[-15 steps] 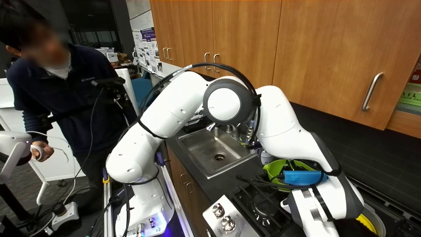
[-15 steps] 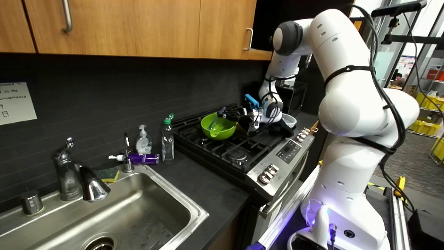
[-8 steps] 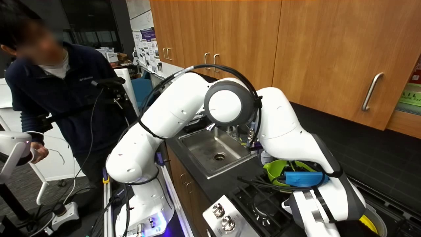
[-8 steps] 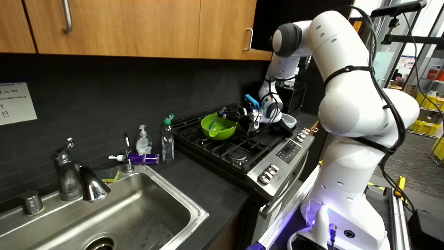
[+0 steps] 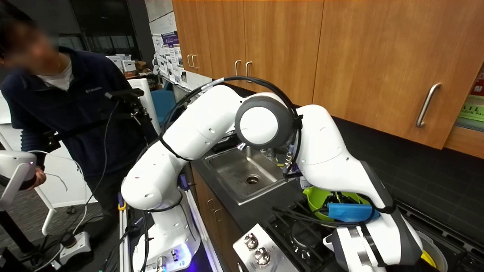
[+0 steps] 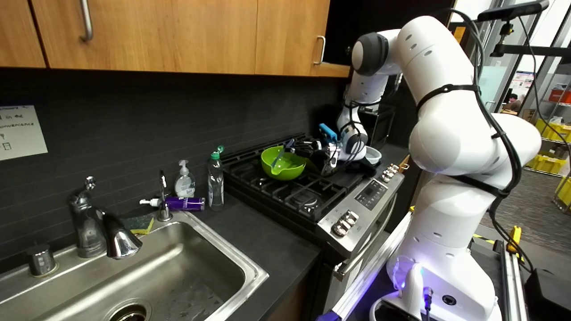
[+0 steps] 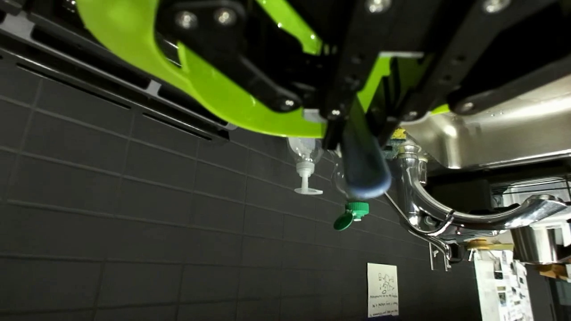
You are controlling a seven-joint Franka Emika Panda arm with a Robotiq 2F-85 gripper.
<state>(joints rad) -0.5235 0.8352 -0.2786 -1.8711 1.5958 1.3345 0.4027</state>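
Gripping a utensil [image 7: 368, 168], the claw [image 7: 359, 129] has its fingers closed on either side of the dark bluish handle, whose rounded end sticks out past the fingertips in the wrist view. In an exterior view the utensil slants, its upper end above the rim of the green bowl [image 6: 290, 174] and its lower part inside; whether it touches the bottom I cannot tell. The bowl stands upright on the grates of the stove [image 6: 370, 195].

In both exterior views the arm [image 6: 363, 91] bends down toward the stove, with a blue block [image 5: 351, 212] and black cables near its wrist. Just beside the wrist, partly hidden by it, is a pale tub [image 5: 438, 250] with something yellow in it.

On the counter [image 6: 267, 227], between stove and sink [image 6: 258, 273], a clear bottle [image 6: 216, 180] with a green cap stands upright. Near it are a pump bottle [image 6: 184, 183], upright, and a purple bottle [image 6: 185, 204] on its side. A sponge [image 6: 144, 230] lies beside the tap [image 6: 89, 229]. Cupboards [image 6: 178, 38] hang above, and a note [image 6: 21, 133] is on the dark wall [image 6: 134, 116]. A person [image 5: 90, 102] in a dark jacket stands beyond the arm's base in an exterior view.
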